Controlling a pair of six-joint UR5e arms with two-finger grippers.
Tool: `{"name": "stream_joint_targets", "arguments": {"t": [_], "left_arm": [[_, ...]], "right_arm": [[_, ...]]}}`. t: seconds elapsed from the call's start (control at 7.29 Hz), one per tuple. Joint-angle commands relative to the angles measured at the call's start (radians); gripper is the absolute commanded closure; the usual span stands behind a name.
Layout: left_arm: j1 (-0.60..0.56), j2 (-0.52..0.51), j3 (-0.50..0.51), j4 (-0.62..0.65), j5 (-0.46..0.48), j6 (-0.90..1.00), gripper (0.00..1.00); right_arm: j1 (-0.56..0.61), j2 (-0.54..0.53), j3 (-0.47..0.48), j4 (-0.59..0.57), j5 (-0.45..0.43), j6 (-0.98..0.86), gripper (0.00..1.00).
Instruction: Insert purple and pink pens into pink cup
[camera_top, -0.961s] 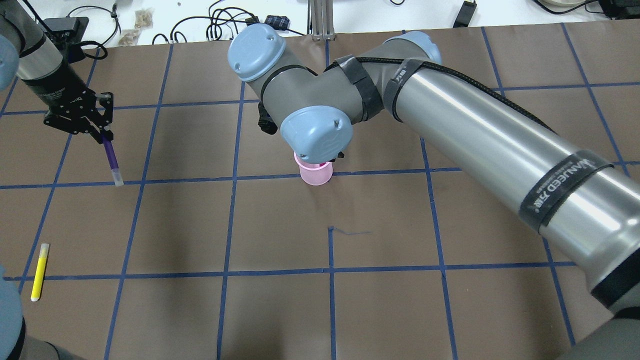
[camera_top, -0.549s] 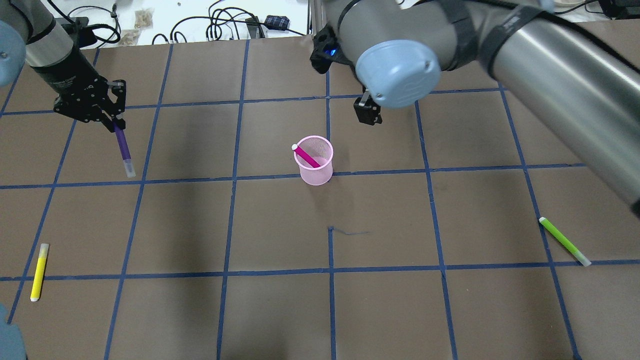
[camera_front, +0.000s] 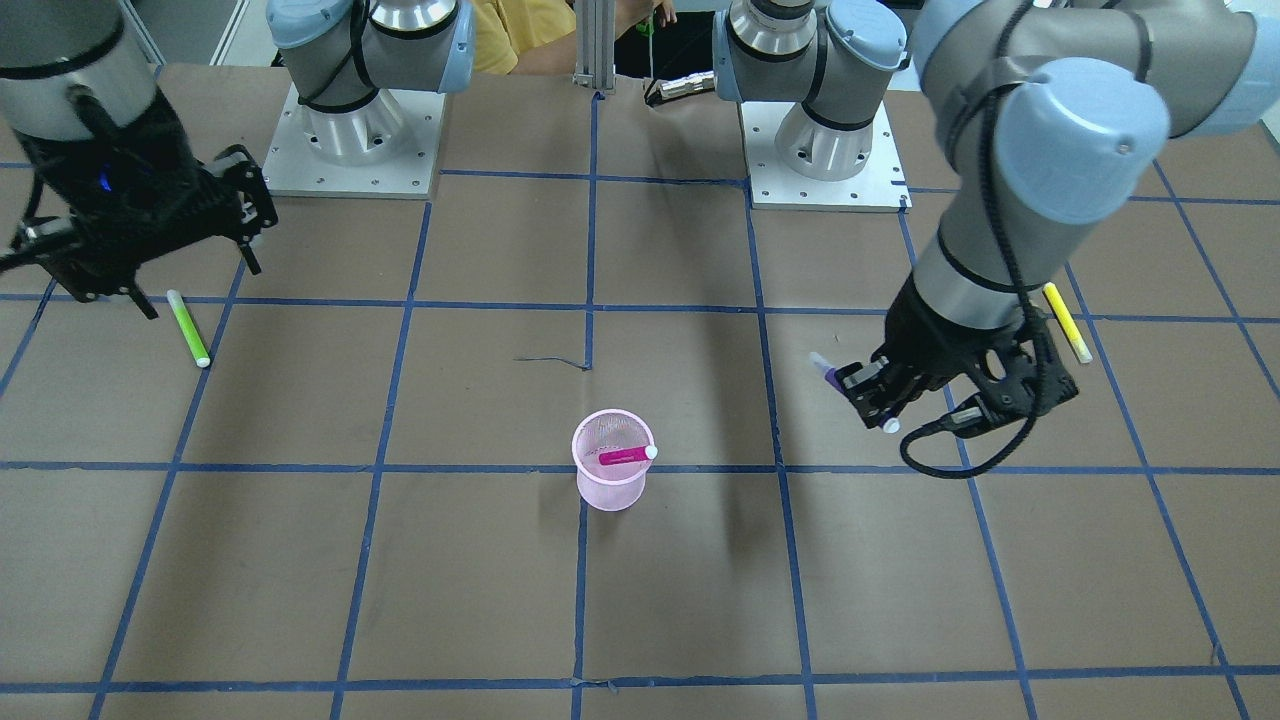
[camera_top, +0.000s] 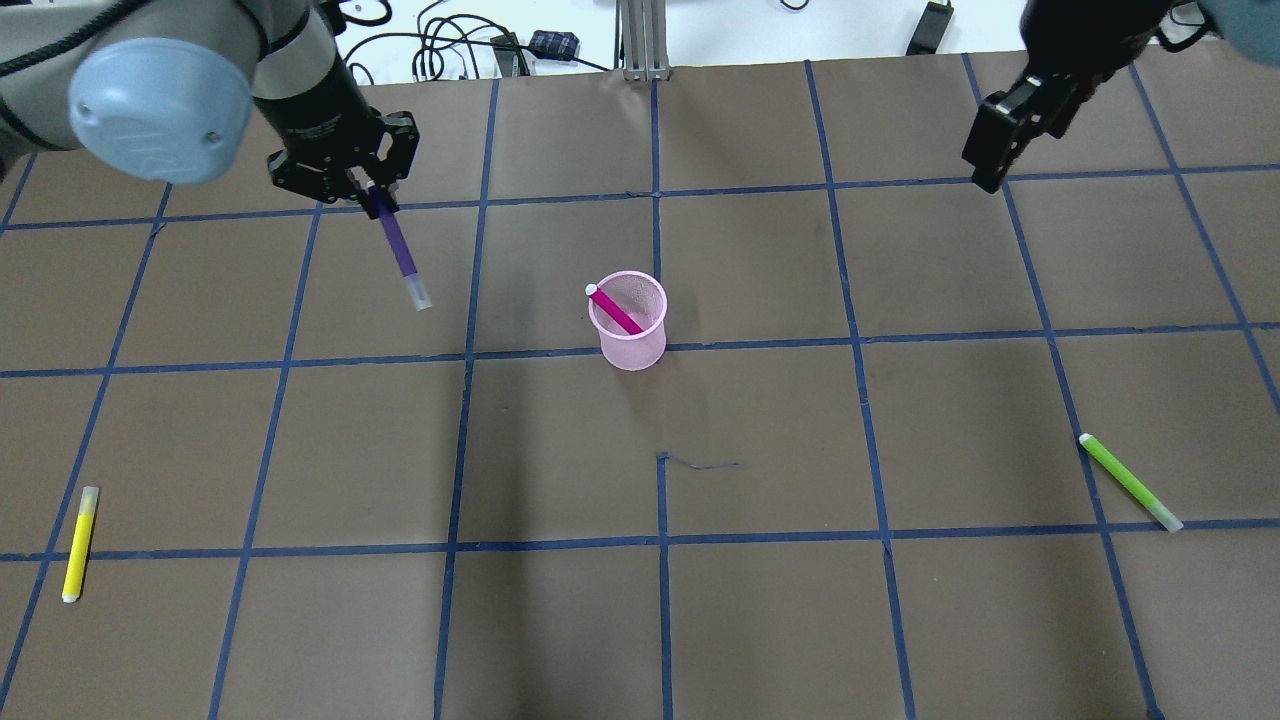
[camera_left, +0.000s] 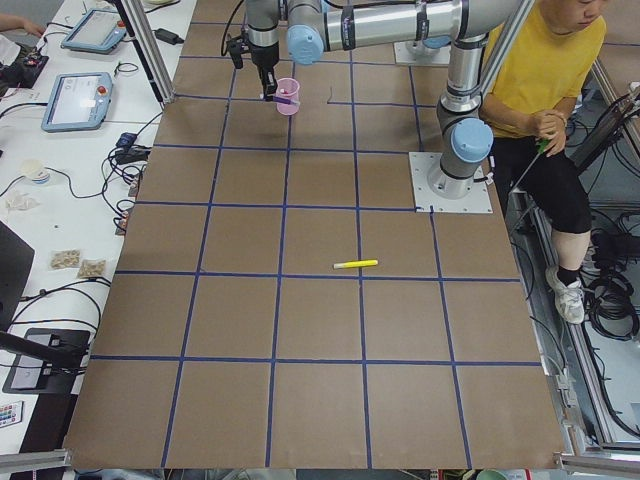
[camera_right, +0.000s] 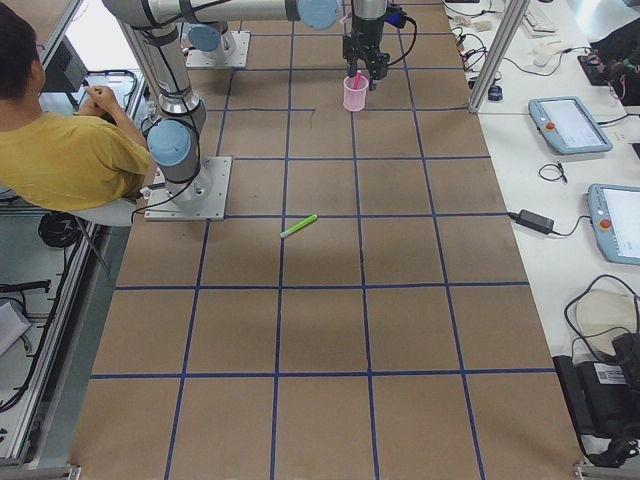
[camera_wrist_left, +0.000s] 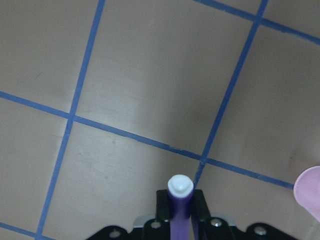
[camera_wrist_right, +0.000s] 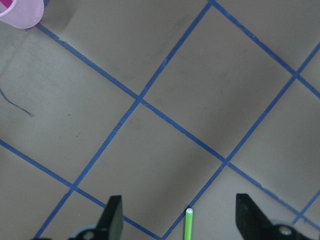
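Observation:
The pink mesh cup (camera_top: 632, 340) stands mid-table, also in the front view (camera_front: 610, 490). A pink pen (camera_top: 618, 312) leans inside it, white cap at the rim. My left gripper (camera_top: 375, 198) is shut on a purple pen (camera_top: 401, 254) and holds it above the table, tip slanting down, to the left of the cup. The left wrist view shows the purple pen (camera_wrist_left: 179, 212) between the fingers and the cup's edge (camera_wrist_left: 310, 197) at lower right. My right gripper (camera_top: 987, 160) is open and empty at the back right, far from the cup; it also shows in the right wrist view (camera_wrist_right: 177, 220).
A green pen (camera_top: 1130, 482) lies on the table's right side, just below my right gripper in its wrist view (camera_wrist_right: 189, 225). A yellow pen (camera_top: 79, 543) lies at the front left. Cables and boxes lie beyond the far edge.
My right arm has lifted off the cup and swung away to the back right, leaving the pink pen in it. My left gripper has carried the purple pen rightward toward the cup.

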Motion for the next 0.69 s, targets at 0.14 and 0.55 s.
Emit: {"name": "stream_joint_targets", "arguments": {"t": [0.14, 0.55], "left_arm": [[-0.178, -0.076, -0.017, 0.305, 0.009, -0.068, 1.0], [-0.299, -0.104, -0.081, 0.443, 0.106, -0.154, 1.0]], "right_arm": [[-0.035, -0.045, 0.021, 0.064, 0.015, 0.185, 0.14], [0.038, -0.048, 0.022, 0.04, 0.107, 0.648, 0.0]]}}
